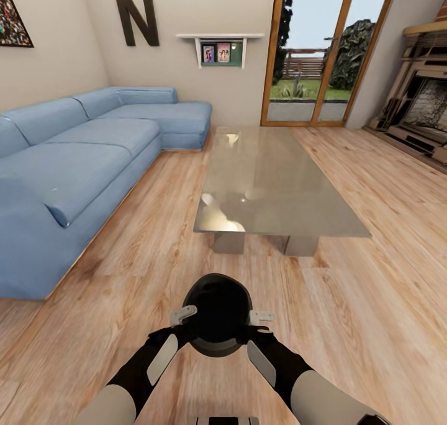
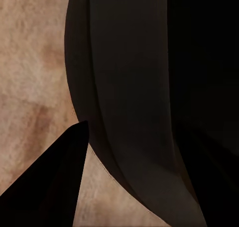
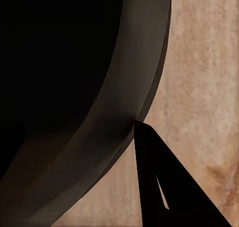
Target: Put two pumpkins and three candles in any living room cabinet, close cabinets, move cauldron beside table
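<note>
The black cauldron [image 1: 217, 313] hangs just above the wooden floor between my two arms, mouth up. My left gripper [image 1: 184, 316] is shut on its left rim and my right gripper [image 1: 261, 318] is shut on its right rim. In the left wrist view the cauldron's rolled rim [image 2: 134, 112] runs past one dark finger [image 2: 50, 187] on its outside. The right wrist view has the cauldron's rim [image 3: 124, 112] against an outer finger [image 3: 164, 187]. The glass-topped table [image 1: 273, 182] stands a short way ahead of the cauldron. The pumpkins, candles and cabinet are out of view.
A blue corner sofa [image 1: 74, 164] runs along the left. A stone fireplace [image 1: 422, 108] is at the far right, and glazed doors [image 1: 323, 52] are at the back. Wooden floor [image 1: 372, 301] lies between me and the table and to its right.
</note>
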